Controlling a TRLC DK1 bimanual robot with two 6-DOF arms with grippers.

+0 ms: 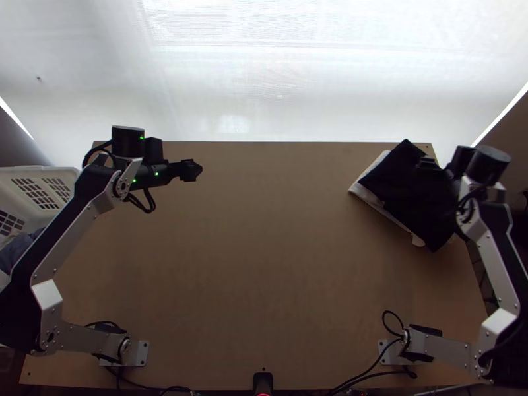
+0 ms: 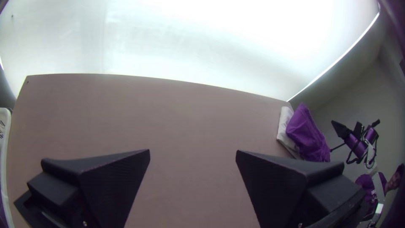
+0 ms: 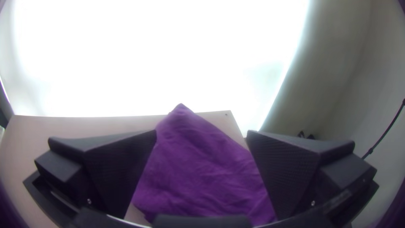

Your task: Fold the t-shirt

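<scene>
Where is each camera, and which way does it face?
Top view: high over the table's near edge, looking steeply down; left arm and right arm show.
Left wrist view: on the left arm's wrist, facing across the table; its open left gripper shows, the right arm beyond.
Right wrist view: on the right arm's wrist, facing the purple cloth; its open right gripper shows.
Both wrist views share the purple cloth.

On the light wooden table point(image 1: 264, 264), a white cloth point(image 1: 362, 192) lies partly covered by a purple cloth point(image 1: 399, 188), below the right gripper point(image 1: 424, 162).
</scene>
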